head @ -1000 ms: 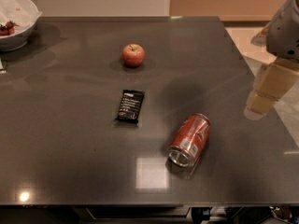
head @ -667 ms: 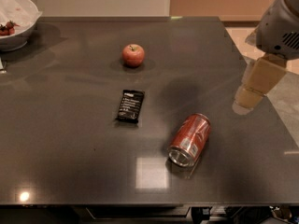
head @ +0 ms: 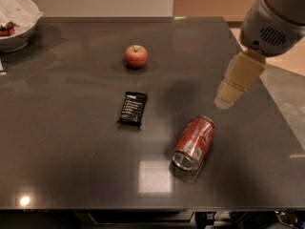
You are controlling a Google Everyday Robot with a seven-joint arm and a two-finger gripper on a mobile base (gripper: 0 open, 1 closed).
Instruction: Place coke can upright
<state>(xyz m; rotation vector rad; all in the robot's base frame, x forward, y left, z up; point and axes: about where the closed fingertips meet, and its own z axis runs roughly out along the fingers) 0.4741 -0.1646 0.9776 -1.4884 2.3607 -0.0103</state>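
Observation:
The coke can [head: 194, 142], red with silver ends, lies on its side on the dark table [head: 71, 142], right of the middle, its open silver end toward the front edge. My gripper [head: 225, 100] hangs from the arm at the upper right, above the table and just up and right of the can, apart from it.
A red apple [head: 136, 56] sits at the back middle. A flat black wrapped bar [head: 133, 108] lies left of the can. A white bowl [head: 15, 20] with red food stands at the back left corner. The table's right edge runs close under the arm.
The arm and gripper have moved left and inward over the table, closer to the can. The can, apple and bar have not moved.

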